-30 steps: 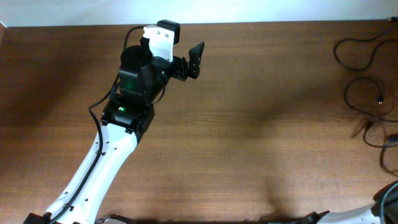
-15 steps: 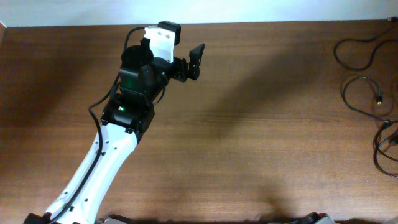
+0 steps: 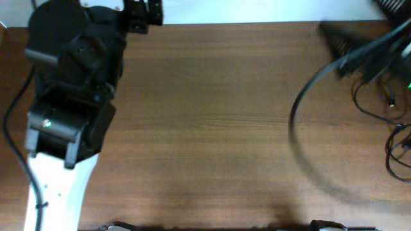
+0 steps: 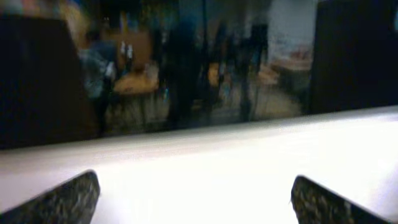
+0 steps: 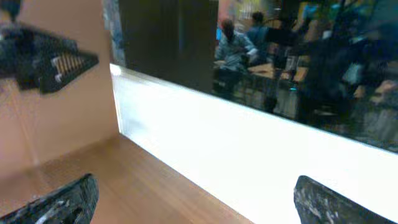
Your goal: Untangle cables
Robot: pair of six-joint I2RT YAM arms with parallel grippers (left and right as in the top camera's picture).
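Both stand fingers apart and empty: left end effector point(image 4: 196, 194), right end effector point(image 5: 193, 196). At frame right, the cables point(image 3: 388, 156) lie near the edge of the worktop point(image 3: 212, 128), apparently looped together. Hazard: the right arm's thick lead point(image 3: 297, 125), blurred here, could snag them and tighten the tangle.

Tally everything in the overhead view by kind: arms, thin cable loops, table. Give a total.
Robot arms: 2 (left arm; right arm, motion-blurred)
Thin cable loops in view: 2
Table: 1
Total: 5
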